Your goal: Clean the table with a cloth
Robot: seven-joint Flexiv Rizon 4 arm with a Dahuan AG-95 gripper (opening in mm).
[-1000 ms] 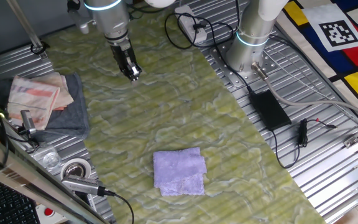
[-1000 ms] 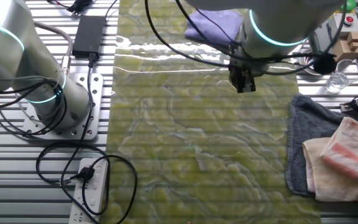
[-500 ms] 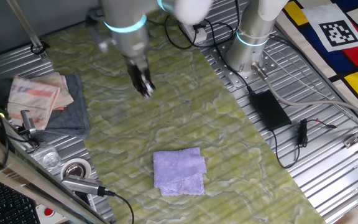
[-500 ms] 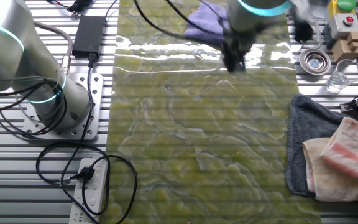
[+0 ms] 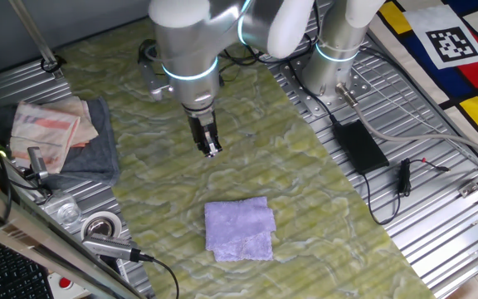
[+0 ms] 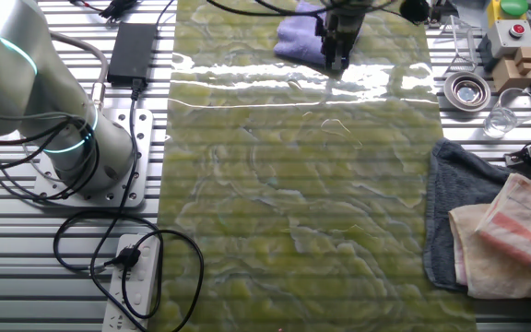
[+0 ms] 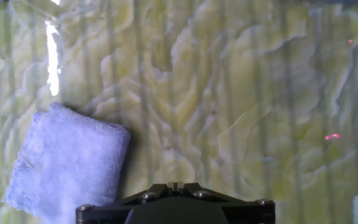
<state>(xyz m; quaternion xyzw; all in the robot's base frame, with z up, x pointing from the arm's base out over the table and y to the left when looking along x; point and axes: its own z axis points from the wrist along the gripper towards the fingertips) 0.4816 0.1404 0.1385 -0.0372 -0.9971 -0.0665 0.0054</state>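
A folded lavender cloth lies flat on the yellow-green marbled table near its front end. It also shows in the other fixed view and at the lower left of the hand view. My gripper points down over the middle of the table, above the surface and short of the cloth. In the other fixed view the gripper hangs by the cloth's edge. Its fingers look closed together and hold nothing. In the hand view only the gripper's tips show at the bottom edge.
A grey towel with a cream and red cloth lies at the table's left edge. A metal bowl and a glass sit nearby. A second arm's base, a black power adapter and cables are on the ribbed metal at the right.
My gripper has moved from the far end of the table toward the lavender cloth. The cloth has not moved.
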